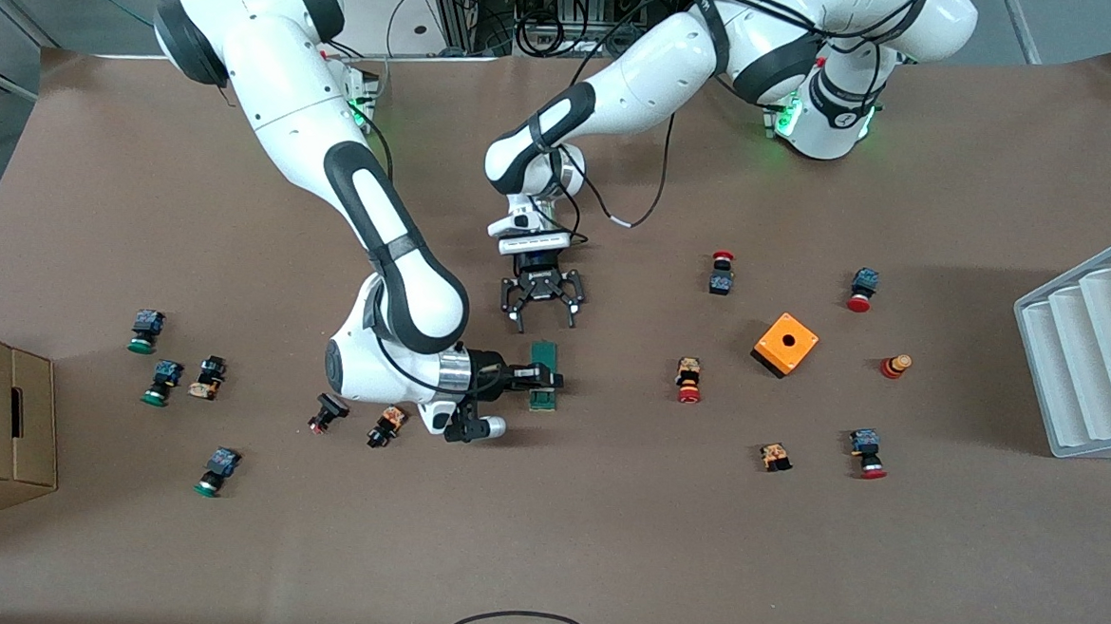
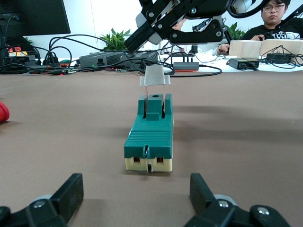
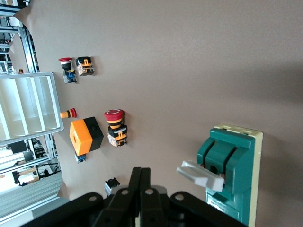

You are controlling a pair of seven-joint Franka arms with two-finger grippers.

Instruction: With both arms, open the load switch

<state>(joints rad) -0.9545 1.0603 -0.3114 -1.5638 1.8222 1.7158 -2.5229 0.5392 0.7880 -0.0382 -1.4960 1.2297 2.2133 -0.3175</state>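
Load switch: the load switch (image 1: 544, 374) lies on the table (image 1: 600, 543) under the tip of the right gripper (image 1: 541, 379) and just on the front-camera side of the left gripper (image 1: 542, 319).
White handle: the white handle (image 2: 155, 79) stands raised on two thin blades above the green body, just beside the right gripper's tip.
Right gripper: fingers pressed together with nothing between them, tip at the handle.
Left gripper: jaws wide, low to the table, the switch's end framed between its fingers (image 2: 66, 194) but well short of them.
Doing it well: in my judgement the left should slide in to pinch the green body and pin it before the right levers the handle, pushing along the blades' swing.
Hard to tell: whether the right tip touches the handle; the switch's end nearer the left gripper is cut off in the right wrist view.
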